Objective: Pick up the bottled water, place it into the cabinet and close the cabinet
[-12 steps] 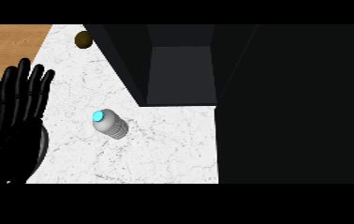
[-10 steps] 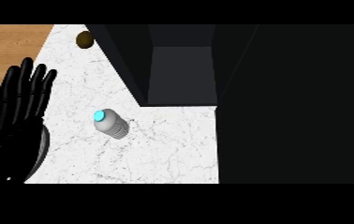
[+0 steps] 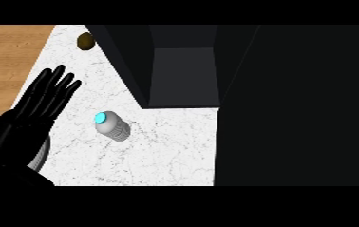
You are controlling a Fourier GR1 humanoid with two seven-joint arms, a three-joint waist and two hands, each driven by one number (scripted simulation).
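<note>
A small brown ball (image 3: 85,41) sits on the marble counter (image 3: 161,150).

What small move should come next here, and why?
Probably bring the left hand right and down toward the bottle. The hand is open, fingers straight, beside the bottle without touching it, so nothing is grasped yet. The cabinet behind stands open, so grasping comes first.
</note>
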